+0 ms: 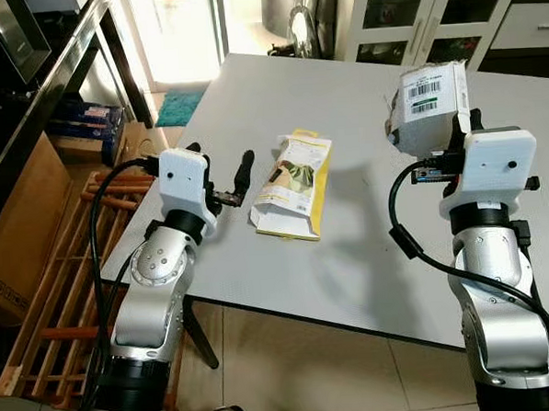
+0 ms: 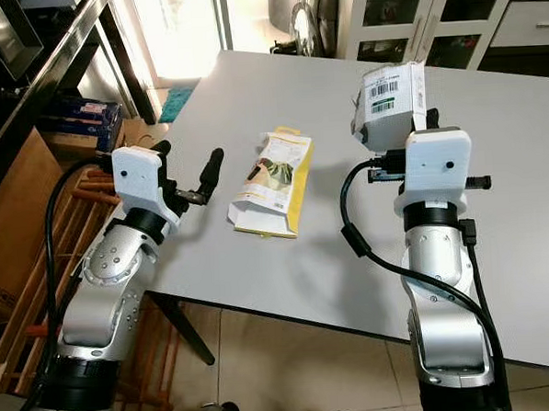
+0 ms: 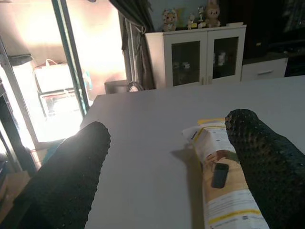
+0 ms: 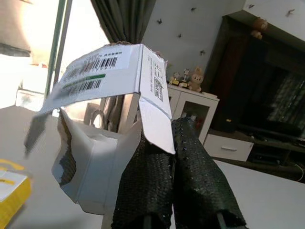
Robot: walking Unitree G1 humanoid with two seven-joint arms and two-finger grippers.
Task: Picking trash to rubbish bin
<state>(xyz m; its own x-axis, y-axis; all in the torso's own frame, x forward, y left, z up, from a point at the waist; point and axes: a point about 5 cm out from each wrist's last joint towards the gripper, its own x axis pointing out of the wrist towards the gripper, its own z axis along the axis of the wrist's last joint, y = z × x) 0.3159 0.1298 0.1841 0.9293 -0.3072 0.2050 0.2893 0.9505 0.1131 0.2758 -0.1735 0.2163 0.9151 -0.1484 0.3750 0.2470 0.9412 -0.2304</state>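
**Box held aloft, packet on the bench**

The right end effector [image 4: 174, 162] has its fingers pinched together on a flap of the white box [image 1: 426, 105], holding it raised above the bench [image 1: 350, 247]. The yellow packet [image 1: 294, 184] lies flat on the bench. The left end effector [image 3: 162, 157] hovers just beside the packet, fingers spread wide, gripping nothing.

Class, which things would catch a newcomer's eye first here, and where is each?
The right hand holds a white box with barcodes up above the grey table. A yellow packet lies flat mid-table, just ahead of the open left hand.
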